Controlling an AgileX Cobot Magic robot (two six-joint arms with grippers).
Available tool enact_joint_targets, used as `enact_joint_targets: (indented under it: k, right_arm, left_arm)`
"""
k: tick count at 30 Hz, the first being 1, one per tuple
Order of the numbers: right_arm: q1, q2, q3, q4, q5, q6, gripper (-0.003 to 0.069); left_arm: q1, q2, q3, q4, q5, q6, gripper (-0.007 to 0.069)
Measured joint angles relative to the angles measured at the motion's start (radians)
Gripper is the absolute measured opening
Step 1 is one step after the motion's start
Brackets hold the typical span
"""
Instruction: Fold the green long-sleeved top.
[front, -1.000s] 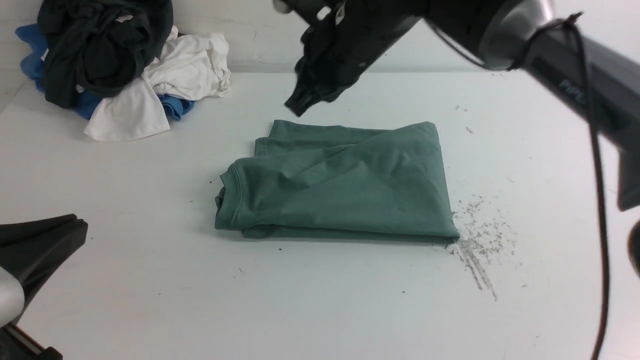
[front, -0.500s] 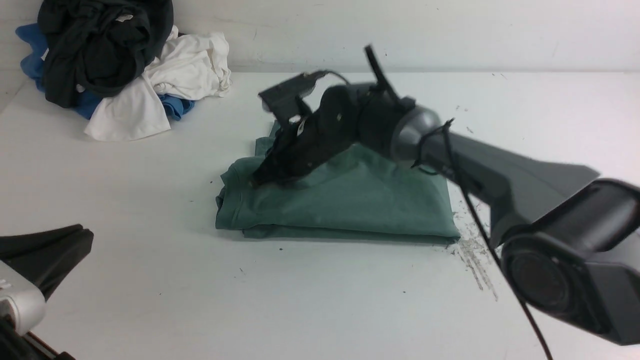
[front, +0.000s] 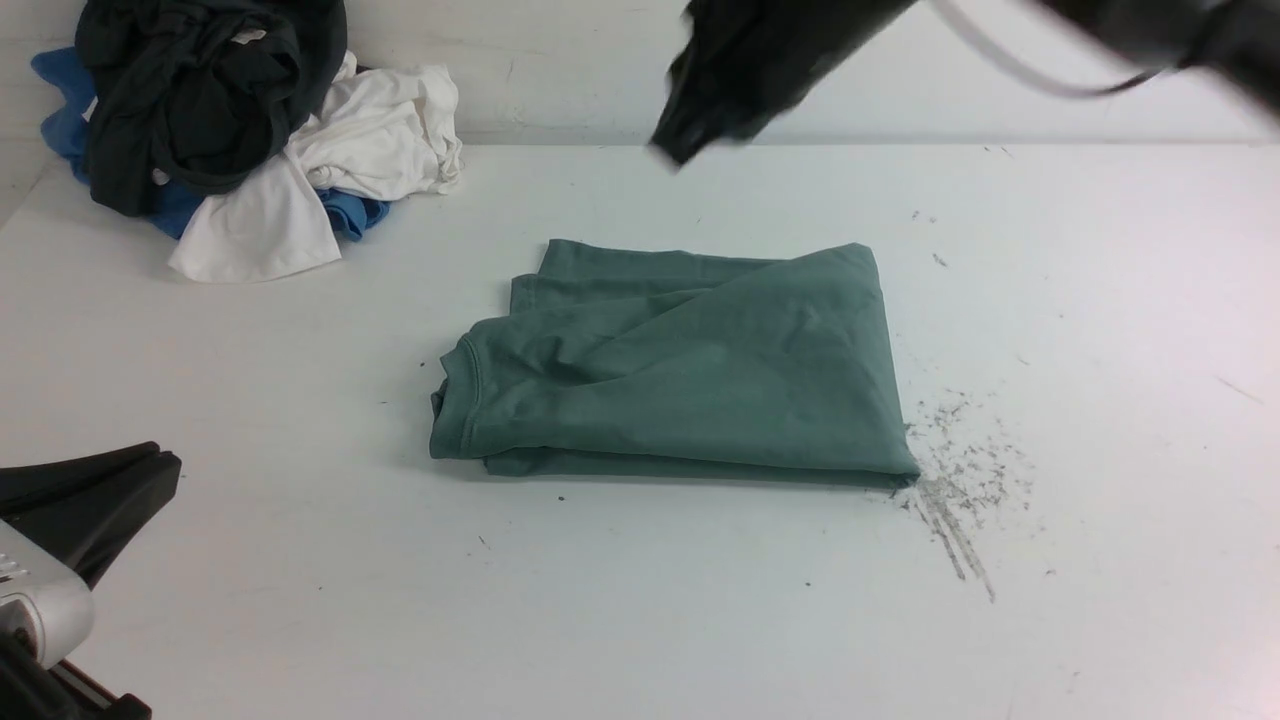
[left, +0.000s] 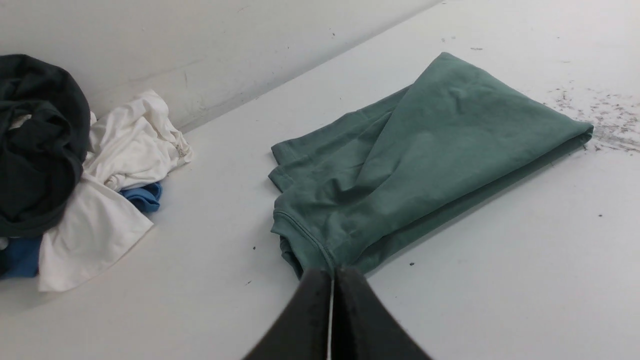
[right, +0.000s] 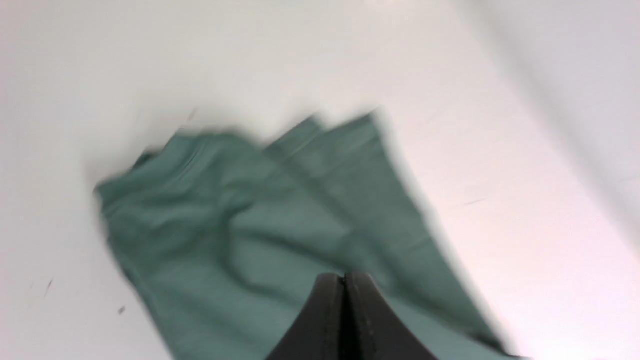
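On the scuffed white table (front: 300, 580) — folded green top (front: 690, 370), clothes pile (front: 230, 130) far-left.

Green top (front: 680, 365) folded flat mid-table (front: 300, 560); right gripper (front: 672, 148) raised beyond it, blurred.

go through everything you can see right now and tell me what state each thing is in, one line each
Sage-green cotton long-sleeved top: folded into a compact rectangle, flat on the table, nothing gripping it.
Bunched black garment: crumpled, on top of the pile.
Bunched white garment: crumpled, unfolded.
Blue garment: mostly buried under the others.
White table: scuffed with dark marks beside the top.
Left gripper: jaws shut, empty.
Right gripper: jaws shut, empty, raised above the top.
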Motion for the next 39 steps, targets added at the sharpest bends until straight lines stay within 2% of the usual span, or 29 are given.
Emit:
enact_joint_targets:
  k: [2, 3, 8, 11, 12, 13, 18, 22, 28, 35, 39]
  right_arm:
    - [-0.019, -0.056, 0.017, 0.001, -0.004, 0.009, -0.0011]
    - [-0.058, -0.179, 0.058, 0.003, -0.018, 0.033, -0.0011]
    - [-0.115, -0.464, 0.301, 0.002, -0.118, 0.123, -0.0011]
    - [-0.126, -0.697, 0.587, -0.009, -0.254, 0.153, -0.0011]
    - [-0.126, -0.788, 0.746, -0.008, -0.325, 0.158, -0.0011]
    - [-0.126, -0.804, 0.771, -0.008, -0.338, 0.158, -0.0011]
    - [-0.126, -1.196, 1.425, 0.054, -0.778, 0.164, -0.0011]
    - [-0.126, -1.415, 1.71, 0.101, -0.958, 0.159, -0.0011]
    - [-0.126, -1.617, 1.854, 0.105, -0.96, 0.126, -0.0011]
    - [-0.126, -1.859, 1.906, 0.102, -0.775, 0.123, -0.0011]
    - [-0.126, -1.909, 1.906, 0.042, -0.633, 0.123, -0.0011]
  left_arm:
    - [0.0, 0.0, 0.0, 0.0, 0.0, 0.0, -0.0007]
    - [0.0, 0.0, 0.0, -0.002, 0.0, 0.001, -0.0007]
    - [0.0, 0.0, 0.0, -0.002, 0.0, 0.002, -0.0007]
    - [0.0, 0.0, 0.0, -0.003, 0.0, 0.002, -0.0007]
    - [0.0, 0.0, 0.0, -0.003, 0.0, 0.002, -0.0007]
    - [0.0, 0.0, 0.0, -0.003, 0.0, 0.002, -0.0007]
    - [0.0, 0.0, 0.0, -0.003, 0.0, 0.002, -0.0007]
    - [0.0, 0.0, 0.0, -0.003, 0.0, 0.002, -0.0007]
    - [0.0, 0.0, 0.0, -0.003, 0.0, 0.002, -0.0007]
    - [0.0, 0.0, 0.0, -0.003, 0.0, 0.002, -0.0007]
    - [0.0, 0.0, 0.0, -0.004, 0.0, 0.002, -0.0007]
